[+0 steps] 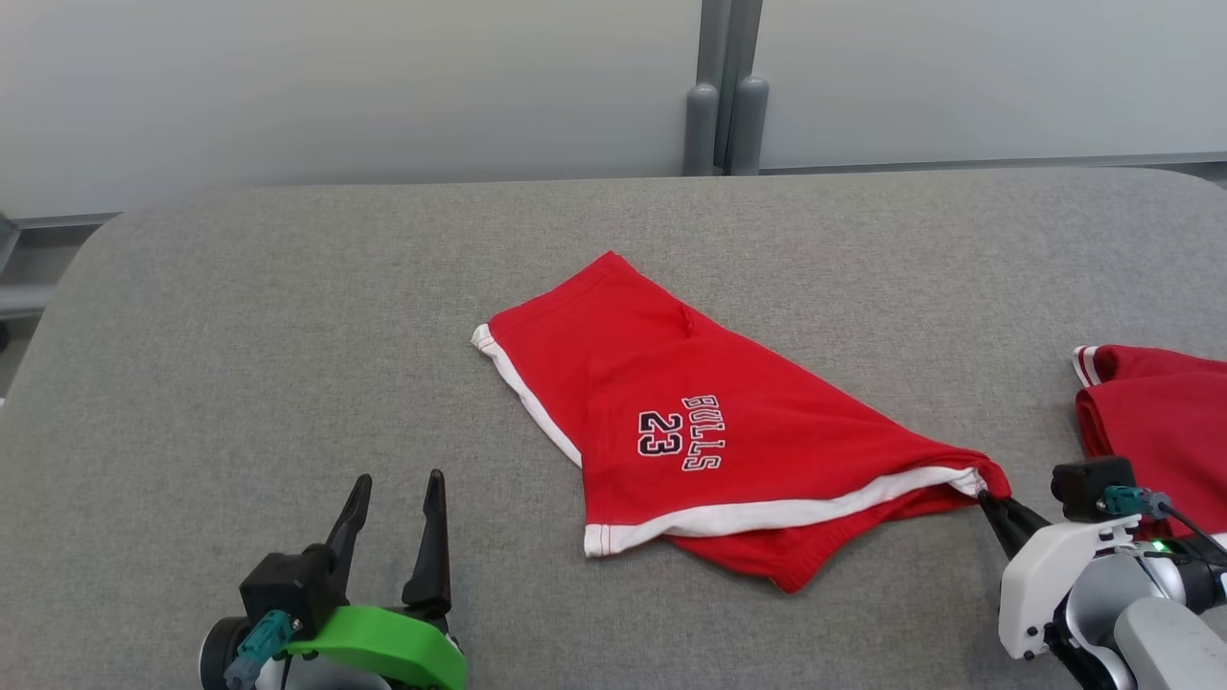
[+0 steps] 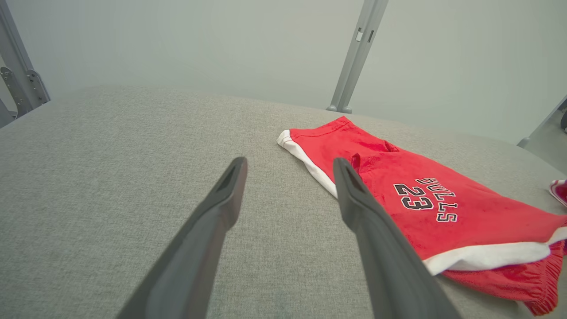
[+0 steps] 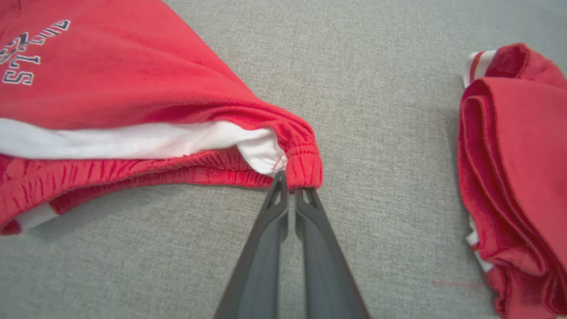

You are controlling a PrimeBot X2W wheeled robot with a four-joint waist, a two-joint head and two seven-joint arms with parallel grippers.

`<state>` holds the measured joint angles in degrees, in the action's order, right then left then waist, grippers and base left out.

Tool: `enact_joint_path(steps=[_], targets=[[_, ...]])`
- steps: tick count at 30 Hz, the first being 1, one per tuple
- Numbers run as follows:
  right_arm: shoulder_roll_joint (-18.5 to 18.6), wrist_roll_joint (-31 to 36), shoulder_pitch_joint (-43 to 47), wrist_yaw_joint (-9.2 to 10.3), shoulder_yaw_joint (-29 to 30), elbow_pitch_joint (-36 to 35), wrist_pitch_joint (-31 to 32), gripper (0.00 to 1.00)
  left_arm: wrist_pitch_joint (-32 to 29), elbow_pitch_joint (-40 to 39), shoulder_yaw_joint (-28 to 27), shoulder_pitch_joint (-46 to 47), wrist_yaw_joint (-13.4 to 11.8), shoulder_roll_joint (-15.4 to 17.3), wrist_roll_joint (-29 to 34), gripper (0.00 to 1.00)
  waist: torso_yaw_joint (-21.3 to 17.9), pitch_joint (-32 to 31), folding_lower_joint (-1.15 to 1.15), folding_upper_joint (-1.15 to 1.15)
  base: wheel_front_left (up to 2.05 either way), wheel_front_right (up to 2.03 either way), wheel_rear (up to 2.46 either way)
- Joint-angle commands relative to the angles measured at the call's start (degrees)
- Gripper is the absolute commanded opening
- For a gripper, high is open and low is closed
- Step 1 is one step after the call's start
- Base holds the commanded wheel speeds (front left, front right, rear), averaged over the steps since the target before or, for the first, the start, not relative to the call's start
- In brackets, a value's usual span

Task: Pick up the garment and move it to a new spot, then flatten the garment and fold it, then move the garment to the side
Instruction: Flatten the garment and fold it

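Observation:
The garment [image 1: 700,422] is a pair of red shorts with white trim and "BULLS 23" lettering, lying folded over on the grey table. My right gripper [image 1: 987,498] is shut on the garment's red waistband corner at its right tip; the right wrist view shows the corner [image 3: 303,166] pinched between the two closed fingers [image 3: 274,212]. My left gripper [image 1: 398,494] stands open above bare table at the lower left, well left of the garment. From the left wrist, the garment [image 2: 412,199] lies to the right, past the spread fingers [image 2: 226,195].
A second red garment [image 1: 1165,417] with white stripes lies bunched at the table's right edge, close to my right arm; it appears again [image 3: 518,168] in the right wrist view. The grey padded table [image 1: 240,335] extends wide to the left and back. A grey post [image 1: 724,96] rises behind.

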<state>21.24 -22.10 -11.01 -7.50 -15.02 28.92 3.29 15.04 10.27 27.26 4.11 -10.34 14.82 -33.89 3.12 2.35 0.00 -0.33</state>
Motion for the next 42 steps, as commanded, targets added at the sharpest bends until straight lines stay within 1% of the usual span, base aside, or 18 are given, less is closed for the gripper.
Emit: enact_joint_path(steps=[1,2,4,5,9,16,20,22,23,26,35,42], targets=[[0.22,0.43,-0.45,0.02,0.62,0.47,-0.85,0.00,0.16,0.13,-0.36,0.41,0.25,-0.16,0.50,1.00,-0.17,-0.08,0.00,0.33,0.00,0.00,0.00],[-0.14,0.41,-0.54,0.02,1.14,0.72,-1.43,0.13,0.16,0.14,-0.41,0.31,0.26,-0.18,0.56,1.00,-0.30,-0.13,0.00,0.33,0.00,0.00,0.00],[-0.80,0.22,-0.50,0.02,2.21,1.12,-2.41,0.50,0.15,0.14,-0.44,0.09,0.30,-0.24,0.59,1.00,-0.63,-0.29,0.00,0.33,0.00,0.00,0.00],[-0.96,0.55,-0.35,0.02,2.59,1.23,-2.74,1.00,0.15,0.14,-0.45,-0.04,0.33,-0.25,0.64,1.00,-0.84,-0.38,0.00,0.33,0.00,0.00,0.00],[-1.50,1.42,0.23,0.02,4.07,1.44,-4.29,1.00,0.16,0.00,-0.44,-0.45,0.31,-0.29,0.79,1.00,-1.88,-0.79,0.00,0.33,0.00,0.00,0.00],[-1.80,2.07,1.97,0.02,6.46,-0.36,-5.74,1.00,0.16,-0.44,-0.15,-0.90,0.14,-0.17,0.92,1.00,-3.44,-1.22,0.00,0.33,0.00,0.00,0.00],[-2.55,3.47,3.18,0.02,9.85,-3.30,-7.91,1.00,0.16,-1.22,-0.53,-1.15,-0.21,-0.02,0.92,1.00,-4.44,-1.41,0.00,0.33,0.00,0.00,0.00],[-3.49,3.88,3.83,0.02,11.79,-5.07,-8.79,1.00,0.16,-1.88,-0.90,-1.14,-0.43,0.36,1.25,1.00,-4.82,-1.53,0.00,0.33,0.00,0.00,0.00],[-4.20,4.92,4.09,0.02,13.91,-7.50,-9.39,1.00,0.16,-2.39,-1.31,-0.97,-0.60,0.67,1.43,1.00,-5.09,-1.77,0.00,0.33,0.00,0.00,0.00],[-5.88,7.03,4.89,0.02,16.20,-11.55,-9.99,1.00,0.15,-3.47,-2.09,-1.22,-1.08,1.18,2.02,1.00,-5.38,-2.33,0.00,0.33,0.00,0.00,0.00],[-11.72,11.83,6.74,0.02,17.74,-24.89,-9.49,1.00,0.15,-5.55,-3.48,-2.72,-2.19,2.35,2.32,1.00,-5.32,-3.45,0.00,0.33,0.00,0.00,0.00],[-15.26,14.92,8.09,0.02,18.23,-29.34,-9.98,1.00,0.15,-6.59,-4.88,-4.52,-2.93,1.70,1.73,1.00,-4.73,-4.05,0.00,0.33,0.00,0.00,0.00]])
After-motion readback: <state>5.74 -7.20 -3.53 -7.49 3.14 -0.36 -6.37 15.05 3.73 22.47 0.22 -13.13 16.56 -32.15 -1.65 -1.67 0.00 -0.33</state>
